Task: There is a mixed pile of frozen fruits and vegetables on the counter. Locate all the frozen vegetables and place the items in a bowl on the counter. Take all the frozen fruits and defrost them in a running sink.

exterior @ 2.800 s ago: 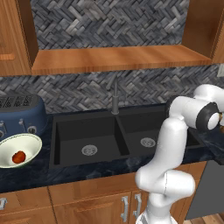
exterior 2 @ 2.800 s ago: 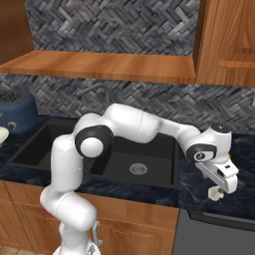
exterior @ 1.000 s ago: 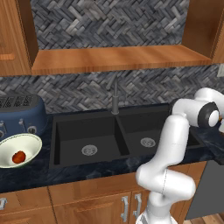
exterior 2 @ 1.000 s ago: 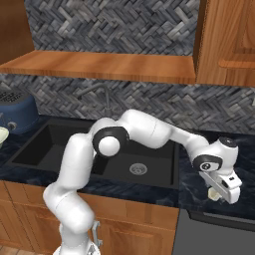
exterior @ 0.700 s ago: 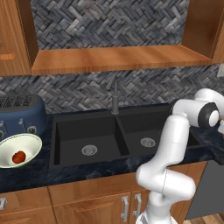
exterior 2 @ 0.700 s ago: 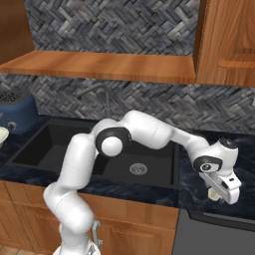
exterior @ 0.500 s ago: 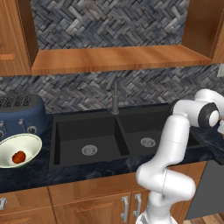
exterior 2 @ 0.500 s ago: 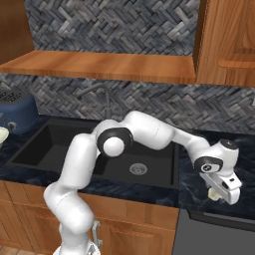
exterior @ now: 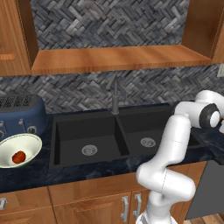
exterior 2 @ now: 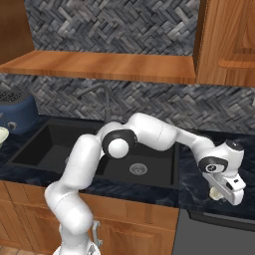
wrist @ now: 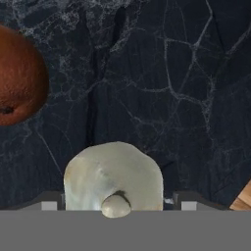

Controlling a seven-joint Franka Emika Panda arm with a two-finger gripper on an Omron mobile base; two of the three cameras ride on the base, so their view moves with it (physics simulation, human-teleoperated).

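Note:
My gripper point(wrist: 119, 203) is low over the counter point(wrist: 186, 98) at the far right, with the pale lumpy garlic bulb point(wrist: 112, 174) between its fingertips point(wrist: 51, 202). One finger touches the bulb and a thin gap shows on the other side. The bulb rests on the stone. From the right base view the hand point(exterior 2: 230, 189) stands over the same bulb point(exterior 2: 213, 193). A dull reddish-brown fruit point(wrist: 14, 78) lies a little way from it. The bowl point(exterior: 30, 140) sits far left with the red tomato point(exterior: 18, 156) inside. The black sink point(exterior: 100, 135) lies between them.
A dark faucet point(exterior: 115, 98) rises behind the sink. A blue toaster point(exterior: 19, 114) stands behind the bowl. A wooden edge point(wrist: 242, 201) shows close to the gripper. A wall shelf point(exterior: 118, 59) hangs above the counter.
Since the oldest frames the hand has swung right and sunk onto the bulb. Over the last second the arm has hardly moved.

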